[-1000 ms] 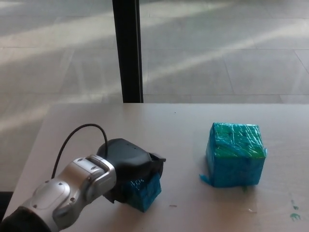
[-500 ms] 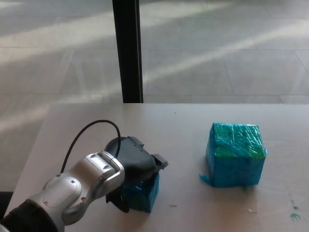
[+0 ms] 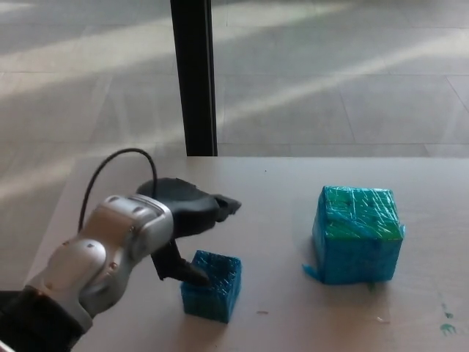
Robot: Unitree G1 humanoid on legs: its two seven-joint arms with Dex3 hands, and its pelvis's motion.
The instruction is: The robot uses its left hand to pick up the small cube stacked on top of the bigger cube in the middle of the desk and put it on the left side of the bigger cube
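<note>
Since half a second ago the left hand (image 3: 192,220) has lifted up and back off the small cube (image 3: 212,284), which stayed put on the counter (image 3: 271,198); earlier the hand covered the cube's top, now most of the top face shows. Largest first: counter, pale and bare but for a few small marks near the right front corner, its far edge against a dark upright post (image 3: 194,77) and sunlit floor beyond. Bigger cube (image 3: 357,235), teal-wrapped with a greener top, sits right of centre, nothing on it. Silver left forearm comes in from lower left, a black cable looping over the wrist. Left hand sits above and just behind-left of the small cube, fingers spread and holding nothing; one dark finger (image 3: 179,270) hangs low by the cube's rear-left top edge, touching or only just clear, cannot tell which. Small cube rests flat on the counter, well apart from the bigger cube and on its left, turned slightly so a corner faces front; it lies forward-right of the palm. Right hand not in view. Judgement: placement looks done; what remains is a clean withdrawal, up and back-left, away from the cube, so the low finger does not drag it.
</note>
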